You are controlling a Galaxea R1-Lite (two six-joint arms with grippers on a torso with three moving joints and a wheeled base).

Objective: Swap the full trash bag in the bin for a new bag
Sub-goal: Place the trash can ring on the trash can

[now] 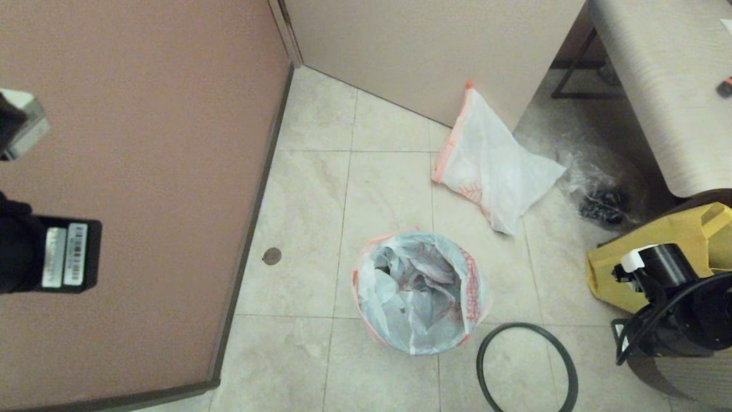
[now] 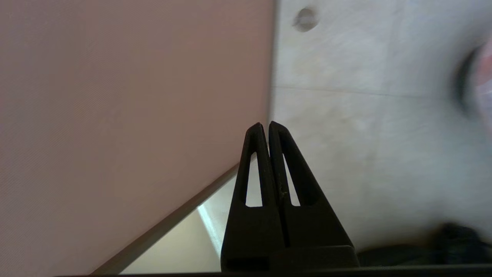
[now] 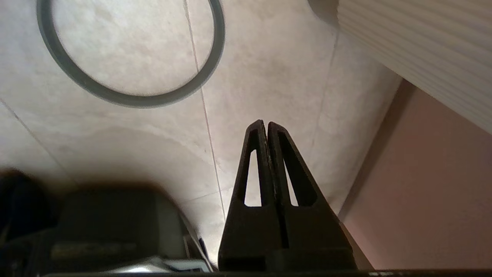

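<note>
While the pinkish-brown door panel (image 1: 131, 189) fills the left of the head view and the pale wood-grain bench (image 1: 657, 86) the upper right, the work lies on the beige tiled floor (image 1: 297, 355) between them. At its middle stands the bin, a small round pail whose dark wall shows only as a blurred edge in the left wrist view (image 2: 463, 86). In the head view it is wholly draped by the full trash bag (image 1: 420, 292), thin white translucent plastic with an orange-red hem folded over the rim and crumpled contents inside. Its mouth faces straight up, so I judge a grasp must come from above onto the hem.

The left gripper (image 2: 267, 127) is empty, its two black fingers pressed together, over the floor by the door's edge, with the bin off to its right. The right gripper (image 3: 266, 126), likewise closed and empty, hangs over bare tile. Neither is at the hem; which is nearer I cannot tell.

Beyond the bin, the new bag (image 1: 492, 166), of the same white plastic, leans against the cabinet. A yellow cloth tote (image 1: 663, 257) and a clear wrinkly bag with dark contents (image 1: 600, 200) lie to the right. The thin dark grey rim ring (image 1: 526, 369) lies flat beside the bin, so the hem is unclamped and nothing blocks it.
</note>
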